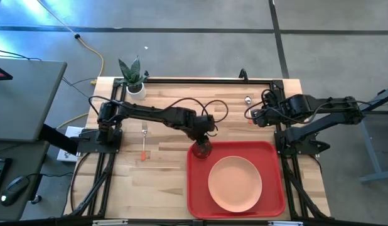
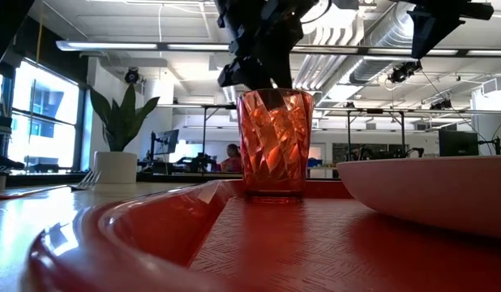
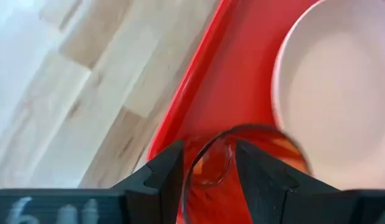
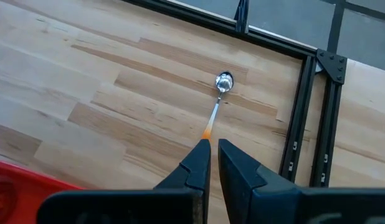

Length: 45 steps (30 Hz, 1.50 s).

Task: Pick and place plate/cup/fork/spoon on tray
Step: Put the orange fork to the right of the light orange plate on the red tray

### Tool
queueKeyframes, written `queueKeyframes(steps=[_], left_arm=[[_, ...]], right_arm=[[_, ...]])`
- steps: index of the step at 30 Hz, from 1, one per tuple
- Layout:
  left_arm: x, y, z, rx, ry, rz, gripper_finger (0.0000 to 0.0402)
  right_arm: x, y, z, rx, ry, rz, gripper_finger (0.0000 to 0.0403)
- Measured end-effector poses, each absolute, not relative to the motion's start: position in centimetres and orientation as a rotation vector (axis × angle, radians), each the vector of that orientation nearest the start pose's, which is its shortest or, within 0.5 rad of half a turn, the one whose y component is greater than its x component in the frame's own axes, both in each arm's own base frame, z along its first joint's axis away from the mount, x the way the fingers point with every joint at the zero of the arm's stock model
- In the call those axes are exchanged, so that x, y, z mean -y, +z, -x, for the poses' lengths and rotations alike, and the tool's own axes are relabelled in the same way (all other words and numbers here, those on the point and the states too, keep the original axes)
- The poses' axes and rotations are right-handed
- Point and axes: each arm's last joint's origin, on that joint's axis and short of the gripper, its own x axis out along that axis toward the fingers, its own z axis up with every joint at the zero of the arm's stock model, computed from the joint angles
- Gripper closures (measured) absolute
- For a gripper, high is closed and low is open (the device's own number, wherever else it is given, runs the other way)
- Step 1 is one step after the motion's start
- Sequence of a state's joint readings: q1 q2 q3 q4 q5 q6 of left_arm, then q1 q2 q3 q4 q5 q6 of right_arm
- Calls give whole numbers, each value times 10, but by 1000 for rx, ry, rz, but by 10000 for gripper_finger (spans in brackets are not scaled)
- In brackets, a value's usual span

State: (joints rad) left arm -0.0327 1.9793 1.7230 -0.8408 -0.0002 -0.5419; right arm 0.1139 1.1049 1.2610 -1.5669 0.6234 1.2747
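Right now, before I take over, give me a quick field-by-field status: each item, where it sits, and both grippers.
tray: front right area of table
plate: on tray, centre
cup: upright on tray's back left corner, beside plate
fork: on bare table, left of tray
spoon: on bare table behind tray, right side
left gripper: over cup, fingers straddling its rim with gaps, open
right gripper: above table near spoon's handle end, shut, empty
remaining: fork, spoon
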Motion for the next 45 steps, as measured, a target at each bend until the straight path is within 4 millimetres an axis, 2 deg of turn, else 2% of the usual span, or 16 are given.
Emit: queueKeyframes(steps=[5, 11, 17, 30, 33, 36, 39, 42, 45], left_arm=[[3, 278, -424, -1026, 291, 449, 266], [-14, 293, -421, -1020, 351, 468, 266], [-17, 310, -418, -1041, 313, 478, 266], [-37, 332, -405, -1054, 306, 480, 266], [-42, 338, -395, -1088, 309, 441, 266], [-45, 346, -367, -1234, 381, 323, 266], [-52, 351, -342, -1295, 500, 255, 266], [-60, 350, -321, -1245, 550, 301, 266], [-68, 338, -299, -1192, 603, 365, 266]], right_arm=[[0, 347, -150, -819, -1131, -552, 379], [0, 347, -151, -796, -1134, -549, 379], [0, 348, -154, -778, -1108, -530, 379], [-1, 351, -164, -729, -1032, -533, 379], [-1, 351, -164, -729, -1032, -521, 379], [-1, 351, -164, -719, -1039, -505, 379], [0, 351, -164, -716, -1043, -501, 379], [0, 351, -164, -716, -1042, -501, 379], [0, 351, -163, -717, -1043, -501, 379]])
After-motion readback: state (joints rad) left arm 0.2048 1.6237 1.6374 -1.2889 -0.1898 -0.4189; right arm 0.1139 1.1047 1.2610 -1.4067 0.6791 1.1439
